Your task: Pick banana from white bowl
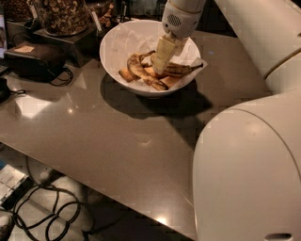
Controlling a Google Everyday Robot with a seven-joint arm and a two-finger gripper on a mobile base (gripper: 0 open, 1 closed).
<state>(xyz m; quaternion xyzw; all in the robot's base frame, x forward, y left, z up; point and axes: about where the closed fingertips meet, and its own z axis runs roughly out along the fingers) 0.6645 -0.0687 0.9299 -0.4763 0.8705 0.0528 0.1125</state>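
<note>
Lowered into the white bowl (109, 44) from above, the gripper (160, 67) points down at the fruit, its pale tip right at the pile, just left of the banana (181, 69). The gripper is part open; whether it has hold of anything, I cannot tell.

The banana lies in the right half of the bowl on crumpled white paper (136, 37), its dark pointed stem aimed toward the right rim. A thinner brown-spotted banana (137, 69) lies to the left of the gripper, with smooth orange-yellow pieces (125, 74) beside and below it.

The bowl stands on the grey table (94, 141) close to its far edge, casting a dark shadow toward the near side. At the far left corner sit a black box (33, 59) and, behind it, a jar of nuts (61, 14). Below the near left edge, black cables (47, 214) coil on the floor. The robot's white body (249, 164) fills the right side.
</note>
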